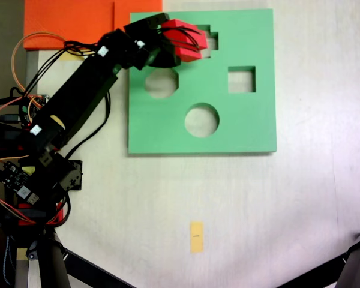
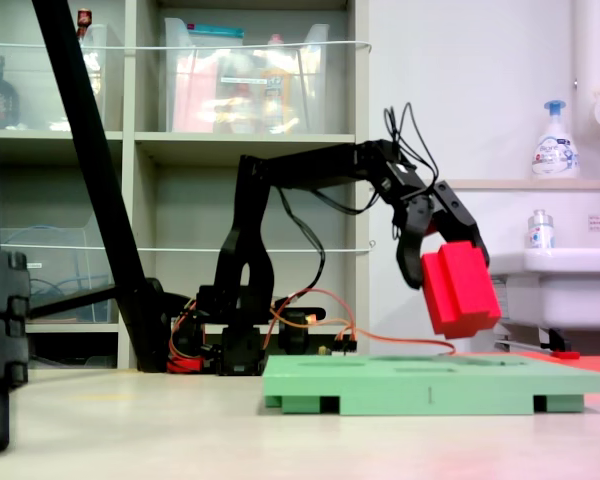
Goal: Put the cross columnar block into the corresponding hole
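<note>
1. From above, in a fixed view, the gripper (image 1: 186, 42) has its jaws clamped on the cross columnar block (image 1: 183, 41), which hangs over the upper left part of the green foam board (image 1: 252, 132). The block hides the left half of the corresponding hole (image 1: 211, 41); only the stepped right edge of that cutout shows. Below it lie the octagonal cutout (image 1: 162, 84), the round cutout (image 1: 201, 120) and the square cutout (image 1: 241, 79), all empty.

2. From the side, in a fixed view, the gripper (image 2: 450, 262) holds the cross columnar block (image 2: 460, 288) clear of the green foam board (image 2: 430, 385), well above its top face and visibly tilted, its lower end leaning away from the arm. The board lies flat on the table (image 2: 130, 430).

3. The step in hand looks like the carry and line-up: the block is grasped and raised, not yet inserted.

4. The next move calls for righting the block to upright, turning its 4 arms to match the plus outline, shifting it slightly right in the top view, then lowering straight. How far its rotation is off is probably small, but the top view is too foreshortened to say.
</note>
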You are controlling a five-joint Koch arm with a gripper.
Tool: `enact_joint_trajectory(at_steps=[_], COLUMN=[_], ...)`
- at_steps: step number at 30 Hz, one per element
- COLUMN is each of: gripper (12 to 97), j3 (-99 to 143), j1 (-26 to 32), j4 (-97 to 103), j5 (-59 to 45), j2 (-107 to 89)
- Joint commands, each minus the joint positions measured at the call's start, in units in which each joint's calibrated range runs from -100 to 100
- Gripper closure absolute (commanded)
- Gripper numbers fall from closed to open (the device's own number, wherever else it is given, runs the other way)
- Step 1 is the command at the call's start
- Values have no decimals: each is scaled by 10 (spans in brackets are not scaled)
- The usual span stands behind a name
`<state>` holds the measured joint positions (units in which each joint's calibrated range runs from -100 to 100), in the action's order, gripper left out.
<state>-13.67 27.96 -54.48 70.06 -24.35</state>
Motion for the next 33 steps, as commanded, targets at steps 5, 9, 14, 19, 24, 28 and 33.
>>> enact_joint_trajectory(at_steps=[5,9,14,19,24,28,33], gripper=[620,620,616,601,601,601,601], j3=[-24,-24,-25,-26,-24,-24,-21], j1=[6,8,11,9,3,0,-2], j4=[76,93,99,112,113,114,113], j5=[-2,9,13,17,16,16,16], j2=[6,17,34,44,45,51,58])
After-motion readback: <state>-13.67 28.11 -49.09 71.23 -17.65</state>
